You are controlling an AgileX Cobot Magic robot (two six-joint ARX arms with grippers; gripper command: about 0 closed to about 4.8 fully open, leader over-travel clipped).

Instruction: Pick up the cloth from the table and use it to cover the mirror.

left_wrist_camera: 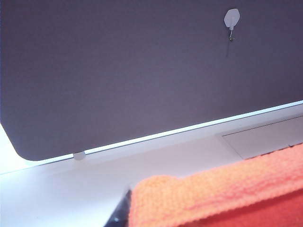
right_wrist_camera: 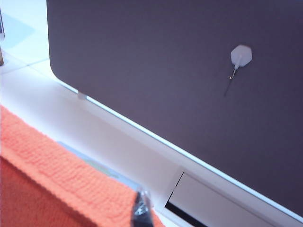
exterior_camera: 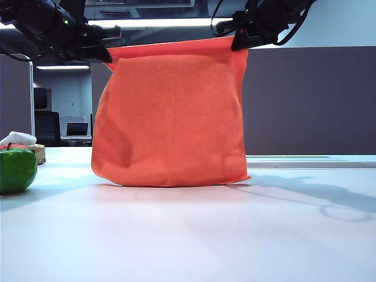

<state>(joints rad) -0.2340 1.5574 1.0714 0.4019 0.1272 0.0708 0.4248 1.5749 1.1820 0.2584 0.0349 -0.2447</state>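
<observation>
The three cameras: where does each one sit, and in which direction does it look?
Exterior view: low near the table, facing the hanging cloth; shows left gripper and right gripper shut on its top corners.
Left wrist view: on the left arm, looking over the cloth's edge at the grey partition; a dark fingertip shows.
Right wrist view: on the right arm, facing likewise; a fingertip shows.
Both wrist views share the partition's white hook.
</observation>
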